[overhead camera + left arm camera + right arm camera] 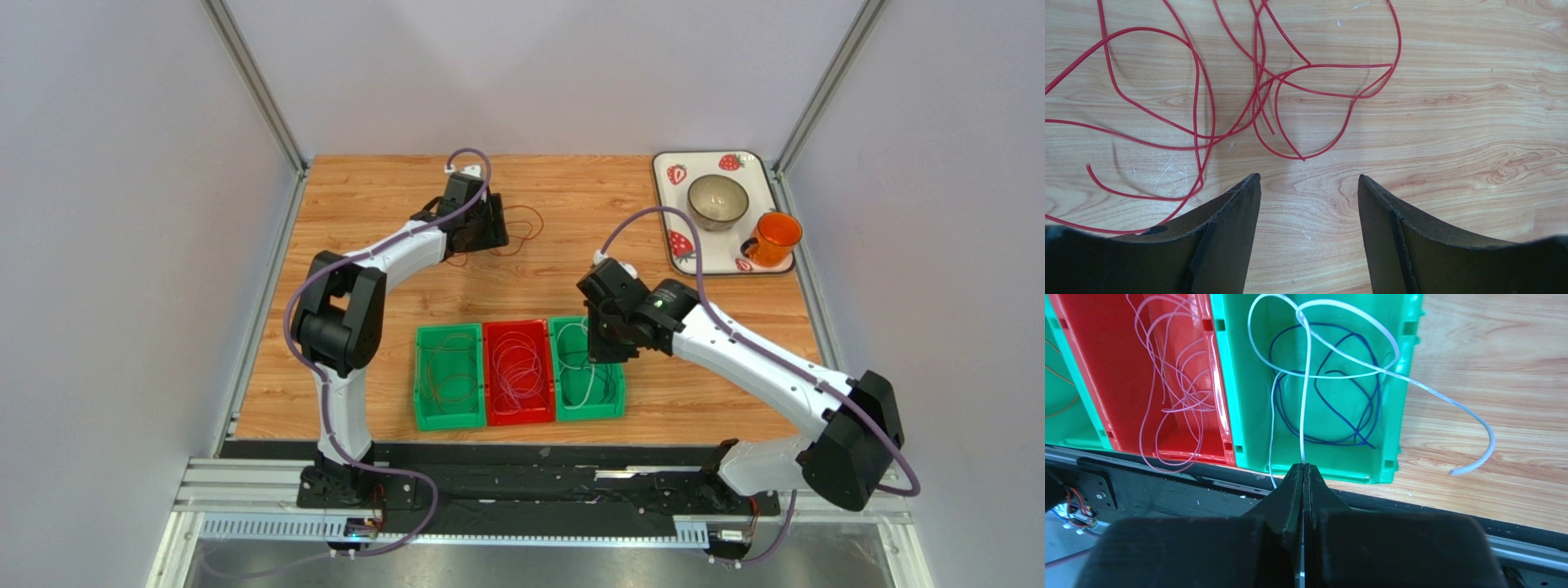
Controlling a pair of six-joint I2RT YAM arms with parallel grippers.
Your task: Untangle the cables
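Above green bin (1229, 386); right hand (1303, 467) clamps white cable (1304, 416); left hand (1309, 180) agape

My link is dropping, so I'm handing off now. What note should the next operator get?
Left gripper: open, holding nothing, above the red cable tangle on the table.
Right gripper: shut on the white cable over the right green bin; one end sticks out in the air.
Done: a blue cable lies in that bin, pale cables in the red bin, and brownish ones in the left green bin.
Left: probably settle the white cable, then sort the red tangle.
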